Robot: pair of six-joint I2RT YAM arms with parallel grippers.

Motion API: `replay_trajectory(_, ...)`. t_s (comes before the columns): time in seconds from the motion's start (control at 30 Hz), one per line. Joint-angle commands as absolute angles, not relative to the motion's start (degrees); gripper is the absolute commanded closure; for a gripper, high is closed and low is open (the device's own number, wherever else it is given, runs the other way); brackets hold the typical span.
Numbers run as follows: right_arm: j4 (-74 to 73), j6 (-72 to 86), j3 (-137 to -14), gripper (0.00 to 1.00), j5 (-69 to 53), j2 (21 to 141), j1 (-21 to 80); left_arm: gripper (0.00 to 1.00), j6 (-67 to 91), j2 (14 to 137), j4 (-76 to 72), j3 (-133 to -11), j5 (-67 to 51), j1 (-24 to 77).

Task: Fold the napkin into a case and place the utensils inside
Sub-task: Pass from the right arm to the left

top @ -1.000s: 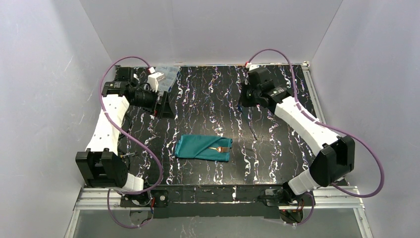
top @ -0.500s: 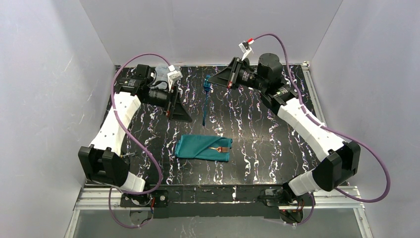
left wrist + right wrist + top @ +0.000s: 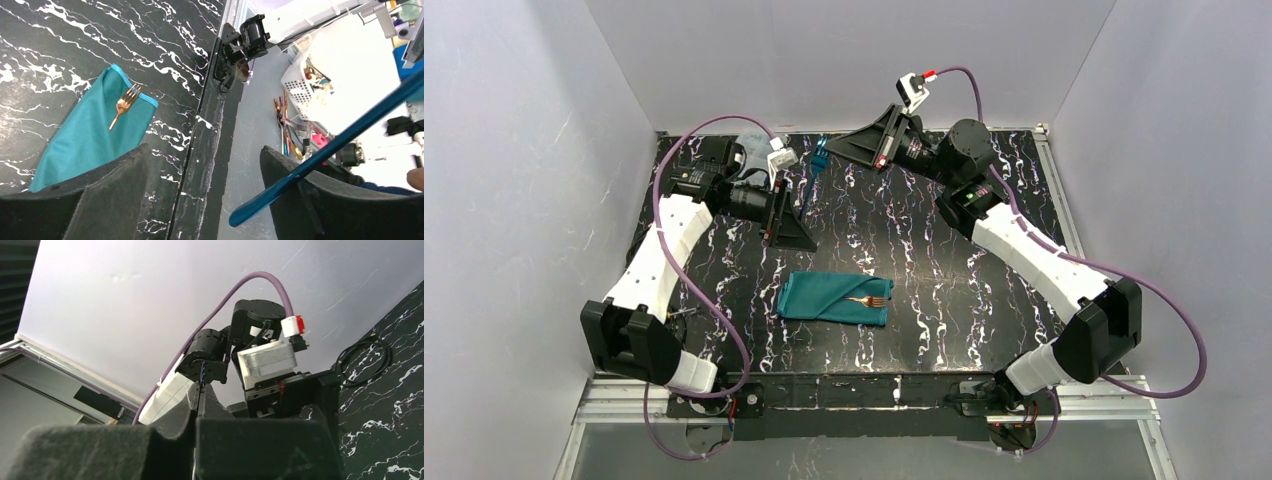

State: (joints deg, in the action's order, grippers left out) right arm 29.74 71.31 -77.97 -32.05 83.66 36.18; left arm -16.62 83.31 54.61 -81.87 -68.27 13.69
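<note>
Scanning the black marbled table [image 3: 984, 300] between pale walls [image 3: 524, 150], I see the case [image 3: 824, 298] mid-table, fork [image 3: 125, 102] atop, bare surface around. Right gripper [image 3: 839, 151], closed, seemingly pinches a blue utensil [image 3: 350, 135] between the left gripper's [image 3: 205, 150] widely parted fingers.

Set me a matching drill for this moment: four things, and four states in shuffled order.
Things:
1. copper fork
2. blue utensil
3. left gripper
4. right gripper

States:
A. jaws wide open
B. lying on the folded napkin
C. pinched and held in the air
D. shut on a utensil

Pairs: 1-B, 2-C, 3-A, 4-D
</note>
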Motion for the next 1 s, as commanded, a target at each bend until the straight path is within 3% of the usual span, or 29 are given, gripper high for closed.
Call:
replay_trajectory(0.0, 35.4, 73.2, -77.4, 0.99, -31.4, 83.7, 36.6, 0.34, -16.5, 79.5, 53.6, -81.5, -71.5, 13.8)
replay_trajectory(0.1, 34.7, 72.6, -76.6, 0.99, -31.3, 83.3, 36.6, 0.46, -20.8, 79.1, 57.1, -82.9, -71.1, 13.7)
replay_trajectory(0.13, 34.3, 72.3, -76.5, 0.99, -31.2, 83.1, 36.6, 0.55, -22.0, 78.8, 58.0, -83.0, -70.8, 13.7)
replay_trajectory(0.17, 33.7, 71.9, -76.4, 0.99, -31.1, 82.9, 36.6, 0.70, -23.5, 78.6, 58.9, -83.2, -70.6, 13.7)
replay_trajectory(0.2, 33.5, 71.7, -76.3, 0.99, -31.1, 82.8, 36.6, 0.95, -24.8, 78.3, 59.7, -83.2, -70.4, 13.7)
replay_trajectory(0.23, 33.6, 71.8, -76.2, 0.99, -31.1, 82.9, 36.6, 1.00, -25.6, 78.0, 60.0, -83.1, -69.8, 13.7)
replay_trajectory(0.4, 32.6, 71.8, -76.7, 0.99, -31.9, 83.4, 36.7, 1.00, -29.4, 76.3, 60.9, -82.8, -64.7, 13.7)
replay_trajectory(0.53, 24.9, 69.6, -77.7, 0.61, -33.5, 82.9, 36.7, 1.00, -38.5, 74.0, 61.0, -84.4, -52.3, 13.8)
replay_trajectory(0.67, 10.1, 63.9, -83.7, 0.10, -35.2, 83.3, 36.6, 1.00, -53.3, 70.3, 56.8, -83.3, -34.1, 13.7)
replay_trajectory(0.7, 5.3, 61.8, -85.8, 0.02, -35.1, 83.4, 36.6, 1.00, -57.6, 69.3, 55.2, -82.3, -30.1, 13.8)
replay_trajectory(0.83, -14.6, 55.7, -92.0, 0.01, -33.8, 84.0, 36.4, 1.00, -73.4, 63.1, 39.6, -72.5, -15.5, 13.8)
replay_trajectory(0.97, -24.6, 55.1, -90.7, 0.01, -32.8, 83.1, 36.3, 1.00, -92.5, 53.8, 15.9, -54.5, -9.9, 14.0)
